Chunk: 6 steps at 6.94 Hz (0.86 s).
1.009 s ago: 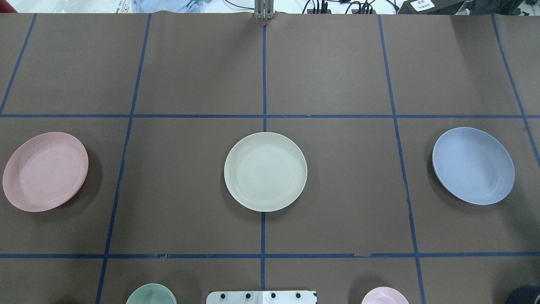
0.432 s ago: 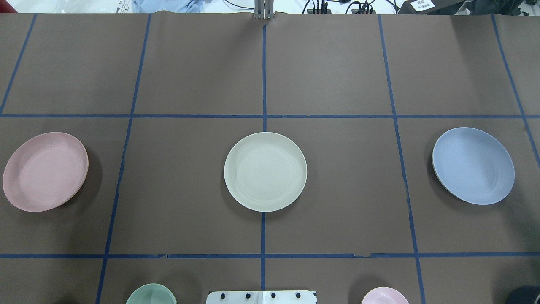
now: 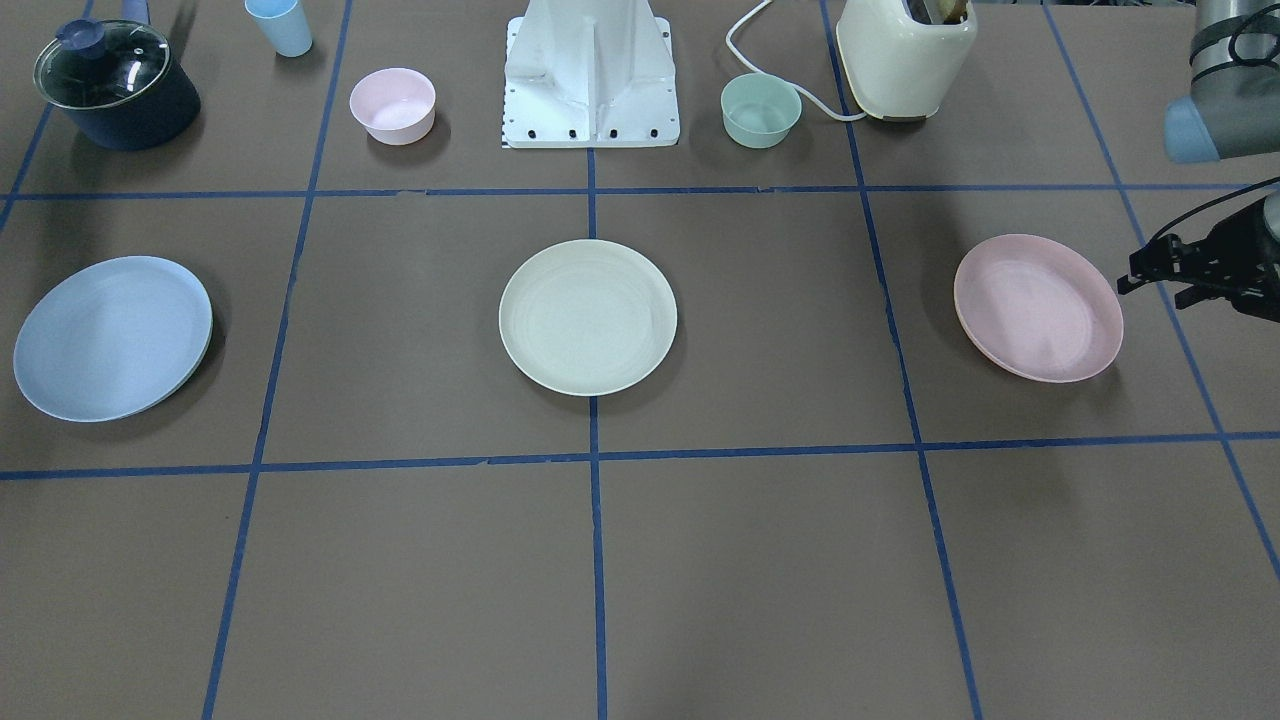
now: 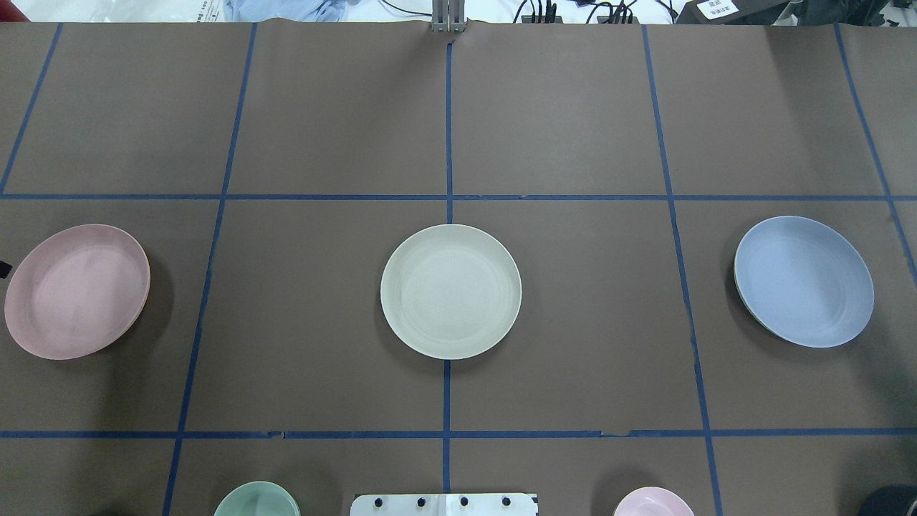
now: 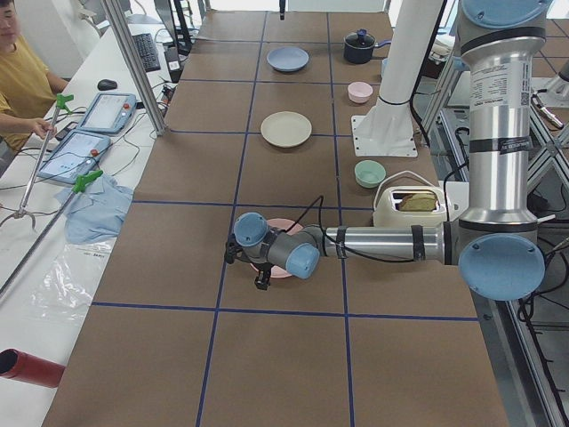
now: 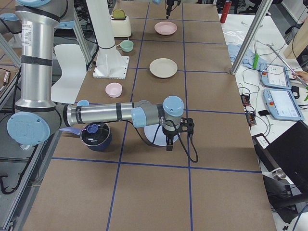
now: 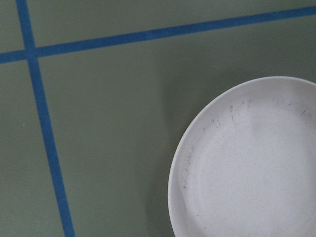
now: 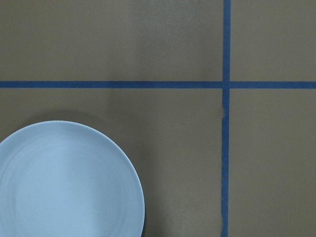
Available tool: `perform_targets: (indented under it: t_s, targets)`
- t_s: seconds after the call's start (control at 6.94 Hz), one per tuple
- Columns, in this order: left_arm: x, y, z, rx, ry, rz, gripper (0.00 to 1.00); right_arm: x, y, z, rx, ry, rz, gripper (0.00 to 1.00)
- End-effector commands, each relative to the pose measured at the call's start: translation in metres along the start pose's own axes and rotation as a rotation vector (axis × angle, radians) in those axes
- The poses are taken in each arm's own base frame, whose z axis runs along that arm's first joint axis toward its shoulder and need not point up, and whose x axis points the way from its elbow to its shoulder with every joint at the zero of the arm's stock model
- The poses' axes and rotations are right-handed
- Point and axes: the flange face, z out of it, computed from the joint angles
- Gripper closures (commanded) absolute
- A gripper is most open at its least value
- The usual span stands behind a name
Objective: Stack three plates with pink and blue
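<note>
The brown bench (image 3: 760, 560) carries three bare plates in one row, well apart and unstacked. The cream plate (image 3: 588, 317) sits on the centre tape line, the pink plate (image 3: 1038, 308) at the robot's left and the blue plate (image 3: 112, 338) at its right. The left end effector (image 3: 1158, 285) hovers just beside the pink plate's outer rim, fingers spread, gripping nothing. The right end effector (image 6: 175, 137) hangs at the blue plate's edge, spread open. Near the robot's base are a toaster (image 3: 905, 60) with toast in its slot, a lidded dark pot (image 3: 115, 85), an empty green bowl (image 3: 760, 110), an empty pink bowl (image 3: 392, 105) and a blue cup (image 3: 280, 27).
</note>
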Motion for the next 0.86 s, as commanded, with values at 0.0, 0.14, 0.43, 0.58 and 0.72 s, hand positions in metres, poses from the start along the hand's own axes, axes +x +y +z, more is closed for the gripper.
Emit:
perform_targets:
  t_s: [0.0,0.14,0.43,0.58,0.72]
  targets:
    - [0.0,-0.004,0.023,-0.031,0.011,0.017,0.14,0.0,0.001,0.001,-0.004,-0.002,0.001,0.0]
    - [-0.005,-0.003,0.03,-0.028,0.014,0.028,0.2,0.0,0.001,0.0,-0.003,-0.002,0.0,0.0]
    - [-0.011,-0.004,0.036,-0.024,0.017,0.037,0.48,-0.001,0.001,0.0,-0.002,-0.002,-0.004,0.0]
    - [-0.011,-0.005,0.036,-0.023,0.017,0.036,0.57,-0.001,0.001,-0.001,-0.001,-0.002,-0.003,0.0]
    - [-0.011,-0.005,0.036,-0.024,0.017,0.035,0.93,-0.001,0.001,-0.001,0.0,-0.003,-0.004,0.0]
